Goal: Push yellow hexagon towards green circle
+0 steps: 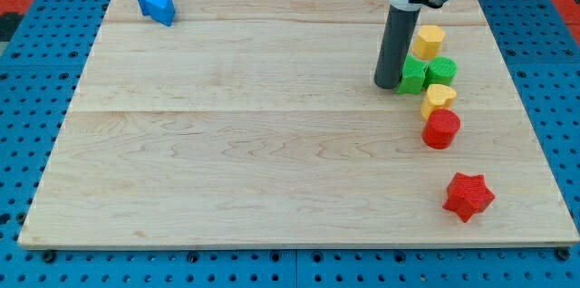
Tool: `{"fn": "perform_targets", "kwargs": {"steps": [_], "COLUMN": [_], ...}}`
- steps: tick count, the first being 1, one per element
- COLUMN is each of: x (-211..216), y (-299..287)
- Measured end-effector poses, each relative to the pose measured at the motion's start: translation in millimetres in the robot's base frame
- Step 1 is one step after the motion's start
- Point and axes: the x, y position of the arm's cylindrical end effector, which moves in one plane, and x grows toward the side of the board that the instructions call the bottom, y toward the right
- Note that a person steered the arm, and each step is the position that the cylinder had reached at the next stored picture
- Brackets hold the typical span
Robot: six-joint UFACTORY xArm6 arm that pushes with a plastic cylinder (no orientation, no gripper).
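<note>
The yellow hexagon (429,41) lies near the view's upper right on the wooden board. Just below it sits the green circle (442,72), with a green star-shaped block (413,76) touching it on its left. My tip (388,84) is down on the board, right against the left side of the green star and lower left of the yellow hexagon. The rod hides part of the green star's left edge.
A yellow heart-like block (439,99) and a red circle (441,129) sit in a column below the green circle. A red star (468,196) lies at the lower right. Two blue blocks (155,3) sit at the upper left corner of the board (227,143).
</note>
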Motion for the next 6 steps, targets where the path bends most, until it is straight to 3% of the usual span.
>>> {"fn": "perform_targets", "kwargs": {"steps": [2,3,4,6], "x": [-30,-71,-115,-141], "y": [-97,-97,-50,2]}}
